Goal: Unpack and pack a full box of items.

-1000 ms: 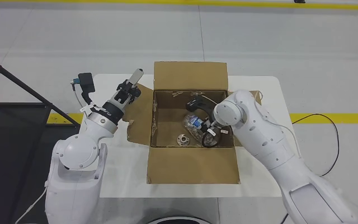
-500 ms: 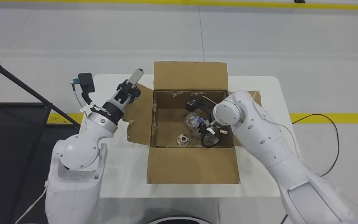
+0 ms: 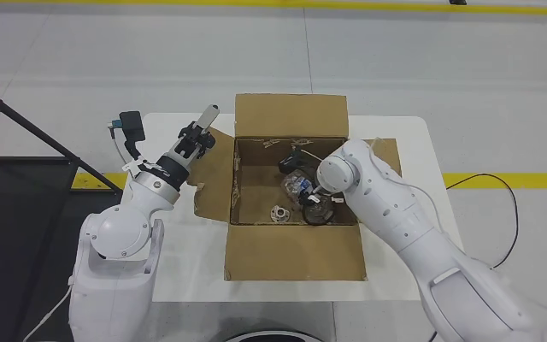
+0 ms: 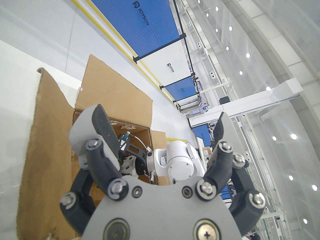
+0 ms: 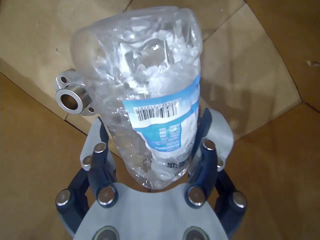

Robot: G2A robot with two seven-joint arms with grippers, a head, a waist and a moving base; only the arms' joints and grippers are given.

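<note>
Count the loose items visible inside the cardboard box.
2: a crushed plastic bottle, between the fingers of the right tool, and a metal flange on the floor of the box beside it. The right arm may hide others.

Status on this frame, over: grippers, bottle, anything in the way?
Left gripper open, empty, outside the box. Right gripper closing on plastic bottle inside the box. Metal flange beside the bottle, on box floor.

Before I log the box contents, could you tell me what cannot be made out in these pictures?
1. Near end of the plastic bottle: right wrist view, hidden behind the plate of the right gripper.
2. The dark ring-shaped item: top view, too small to identify, partly behind the right arm.
3. Part of the metal flange: right wrist view, covered by the bottle.
</note>
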